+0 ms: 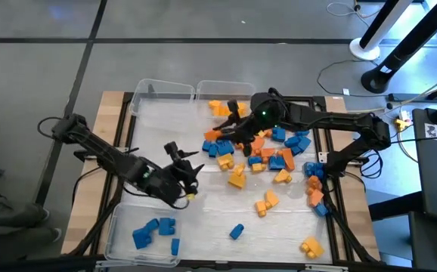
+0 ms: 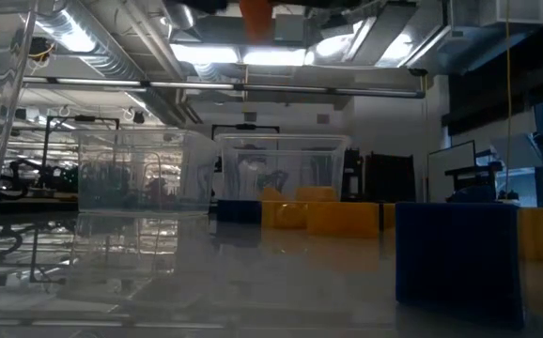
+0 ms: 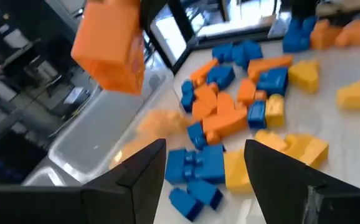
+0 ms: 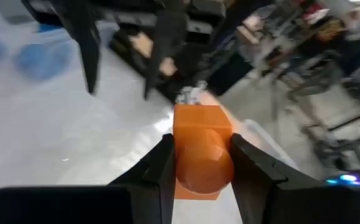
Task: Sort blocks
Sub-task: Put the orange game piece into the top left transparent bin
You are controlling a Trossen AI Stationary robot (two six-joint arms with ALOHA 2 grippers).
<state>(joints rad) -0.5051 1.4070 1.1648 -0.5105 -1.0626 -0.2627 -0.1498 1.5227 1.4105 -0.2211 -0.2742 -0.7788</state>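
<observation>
Right gripper point(image 4: 198, 163) fingers clamp 1 orange block point(image 4: 200, 149) above tabletop point(image 1: 203, 200) centre | left gripper point(image 1: 187, 168) fingers spread, empty, 8 o'clock of pile point(image 1: 268, 151)

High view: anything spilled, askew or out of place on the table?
One blue block lies alone on the table just outside the bin holding the other sorted blue ones. The unsorted pile is loose, but nothing looks damaged.
</observation>
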